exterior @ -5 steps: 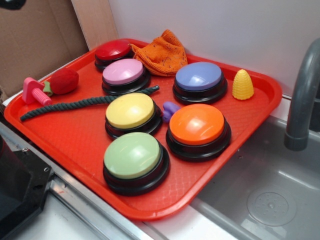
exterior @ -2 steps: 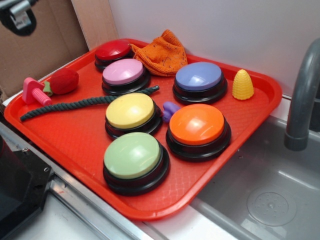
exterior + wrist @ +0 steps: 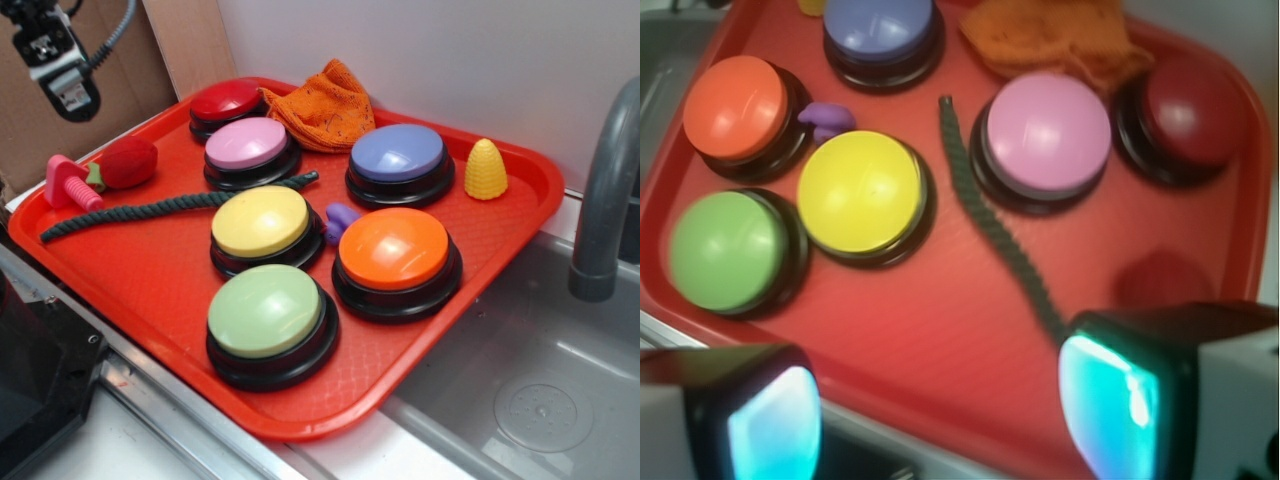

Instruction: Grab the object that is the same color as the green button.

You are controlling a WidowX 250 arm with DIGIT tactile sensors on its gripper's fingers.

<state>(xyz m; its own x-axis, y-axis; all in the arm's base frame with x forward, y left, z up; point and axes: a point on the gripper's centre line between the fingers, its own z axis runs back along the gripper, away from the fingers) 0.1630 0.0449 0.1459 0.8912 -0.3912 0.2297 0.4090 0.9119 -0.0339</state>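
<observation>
1. Wrist view: the gripper (image 3: 940, 415) hangs high above a red tray (image 3: 940, 330), its two glowing pads spread wide apart with nothing between them.
2. Nearest the claw lies the target, a dark green twisted rope (image 3: 1002, 235); its near end passes behind the inner edge of the right-hand pad, and the rest runs away from the claw in a gentle curve.
3. Farther out, the rope threads between a yellow button (image 3: 860, 192) to the claw's left and a pink button (image 3: 1045, 132) to its right, lying close to both bases.
4. The green button (image 3: 725, 250), whose colour sets the target, sits well off to the claw's left, apart from the rope.
5. Judgement: the step in hand is the approach. The best pinch point looks to be the near stretch on open tray, short of the two buttons, where the fingers have room to drop on either side.
6. The pads already seem to straddle roughly across the rope's line; shifting slightly right would centre it before descending.
7. Exterior view: the claw (image 3: 65, 85) hovers above the tray's far-left corner, over the strawberry toy (image 3: 128, 162) and pink screw toy (image 3: 68, 183), with the rope (image 3: 170, 205) in front of them.
</observation>
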